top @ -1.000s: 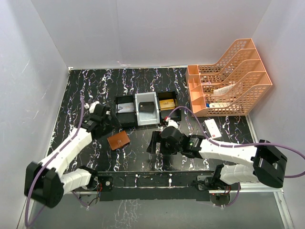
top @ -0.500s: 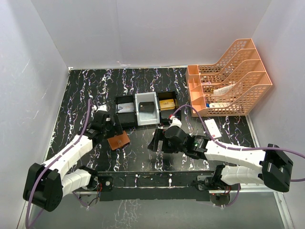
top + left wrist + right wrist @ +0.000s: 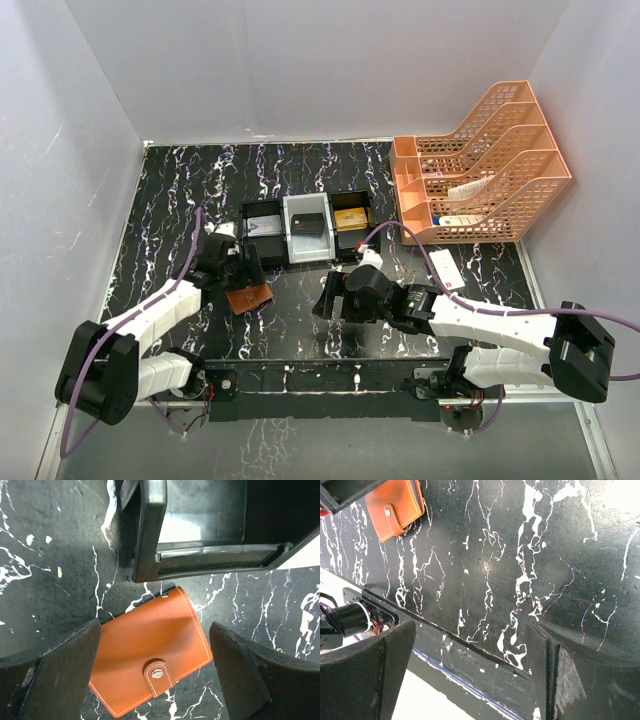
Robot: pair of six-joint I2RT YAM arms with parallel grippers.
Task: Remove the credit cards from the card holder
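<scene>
The card holder is a brown leather folder lying closed on the black marbled table, its clasp tab snapped shut. The wrist view has the card holder tilted, just below the tray's corner. My left gripper hovers right over it, open, with a finger on each side and no contact. My right gripper stands open over bare table to the right, and the card holder shows at the top left of its view. The credit cards are hidden.
A black-and-white compartment tray stands just behind the holder, with a pale item, a dark item and a gold block inside. An orange file rack is at the back right. A white box with a red mark lies near it.
My left gripper has come down lower over the card holder. The right gripper stayed almost still.
</scene>
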